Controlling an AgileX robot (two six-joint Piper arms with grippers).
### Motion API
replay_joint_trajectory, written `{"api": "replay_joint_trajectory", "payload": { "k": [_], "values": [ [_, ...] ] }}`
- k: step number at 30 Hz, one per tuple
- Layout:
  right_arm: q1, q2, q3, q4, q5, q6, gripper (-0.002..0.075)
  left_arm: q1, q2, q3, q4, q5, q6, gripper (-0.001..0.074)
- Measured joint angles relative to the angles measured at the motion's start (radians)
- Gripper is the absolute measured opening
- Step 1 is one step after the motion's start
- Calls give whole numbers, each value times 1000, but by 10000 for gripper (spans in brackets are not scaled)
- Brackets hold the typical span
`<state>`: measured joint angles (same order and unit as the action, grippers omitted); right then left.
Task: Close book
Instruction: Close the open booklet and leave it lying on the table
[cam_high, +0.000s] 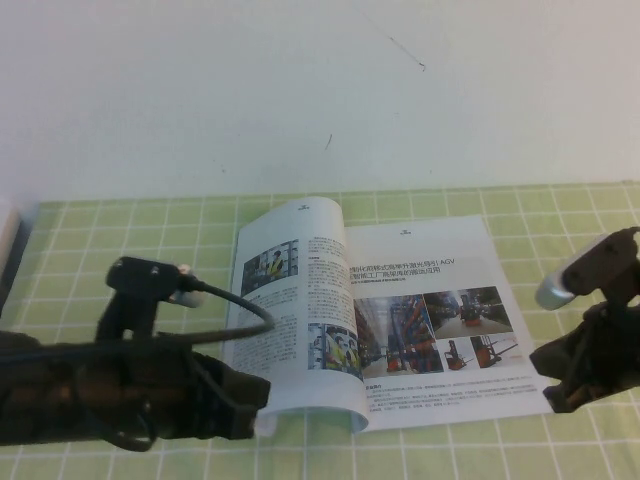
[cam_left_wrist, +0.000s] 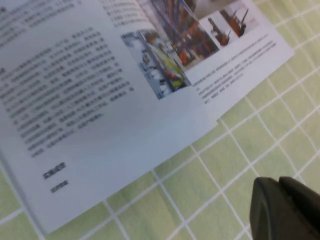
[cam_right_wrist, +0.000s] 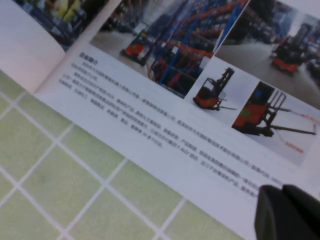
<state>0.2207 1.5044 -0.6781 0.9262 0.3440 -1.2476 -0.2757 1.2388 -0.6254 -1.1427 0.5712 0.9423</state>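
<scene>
**Nearest: left gripper (cam_high: 256, 404) at the corner of an open book (cam_high: 410, 320)**

High view: the left gripper sits low at the near-left corner of the book, which lies open mid-table on the green checked mat (cam_high: 110, 250). The left leaf (cam_high: 290, 300) arches up toward the spine, and the right page lies flat. The spine, the book's long axis, runs from the robot toward the wall, with the page tops at the wall end. The right gripper (cam_high: 556, 385) is by the near-right corner. I cannot tell how far either of the 2 is open.

Left wrist view: the left gripper (cam_left_wrist: 285, 210) hangs over bare mat, apart from the page edge, with no hold showing.

Right wrist view: the right gripper (cam_right_wrist: 287, 212) is over the right page's margin.

Risks, as I judge them: unsupported, the leaf could spring back flat. A push near its corner could crease thin paper or skid the book. The left gripper could be caught under the closing leaf.
</scene>
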Motion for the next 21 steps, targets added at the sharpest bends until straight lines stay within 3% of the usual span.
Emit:
{"api": "replay_joint_trajectory", "payload": {
  "k": [9,15,21],
  "values": [
    [36,260,-126,15,-60,-43,-4,-297,151,-1,-16,-353,0,-4],
    [38,356,-164,25,-66,-53,-4,-345,235,-1,-26,-492,2,-4],
    [38,376,-179,39,-58,-57,-3,-346,305,-4,-32,-514,4,-4]
  ]
}}
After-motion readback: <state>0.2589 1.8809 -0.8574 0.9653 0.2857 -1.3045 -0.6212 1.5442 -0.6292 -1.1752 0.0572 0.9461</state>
